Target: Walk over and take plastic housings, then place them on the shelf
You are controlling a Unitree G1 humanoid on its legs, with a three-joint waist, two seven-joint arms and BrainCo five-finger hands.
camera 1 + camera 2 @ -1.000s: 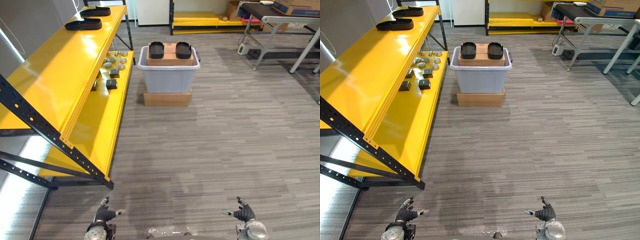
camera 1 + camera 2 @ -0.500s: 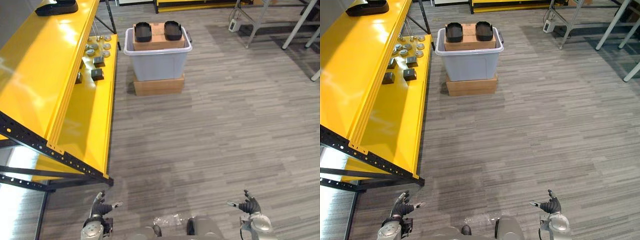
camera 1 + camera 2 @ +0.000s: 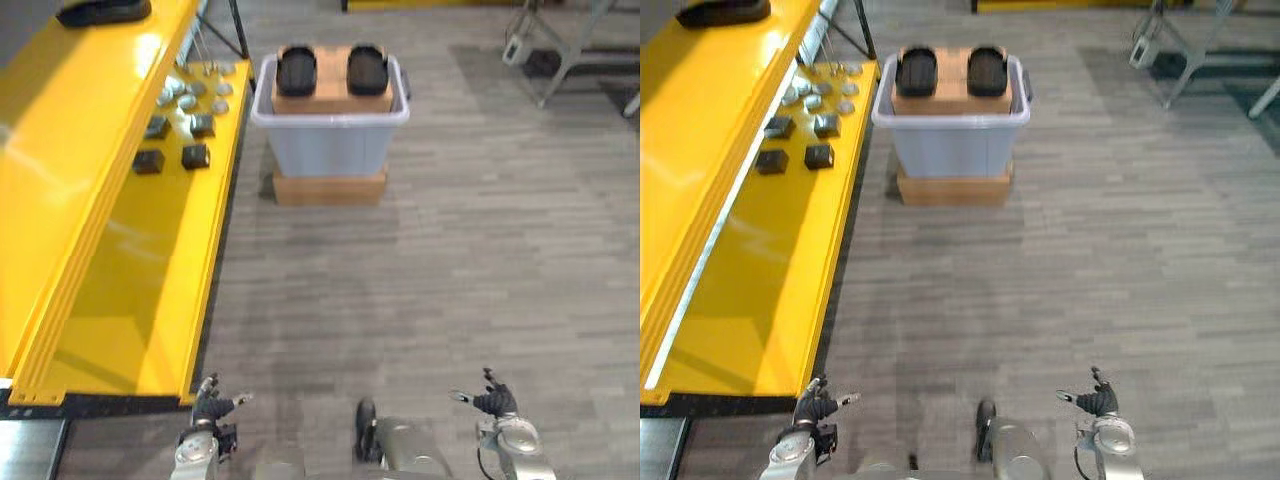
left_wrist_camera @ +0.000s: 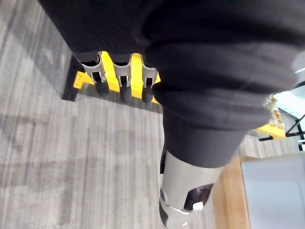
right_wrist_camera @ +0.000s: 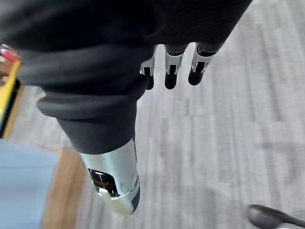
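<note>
Hanging relaxed, empty-fingered over grey striped floor [image 3: 450, 280]: left hand [image 3: 207, 409], right hand [image 3: 492, 403]. Just beside left hand, yellow shelf [image 3: 100, 250]; well ahead of both, grey bin [image 3: 330, 150] topped by black housings [image 3: 296, 70].

— Any words or numbers you can read from where you stand?
— None. Nothing I can see carries legible print: not the grey bin [image 3: 330, 150], the cardboard box [image 3: 330, 188] beneath it, or the yellow shelf [image 3: 90, 200].
</note>
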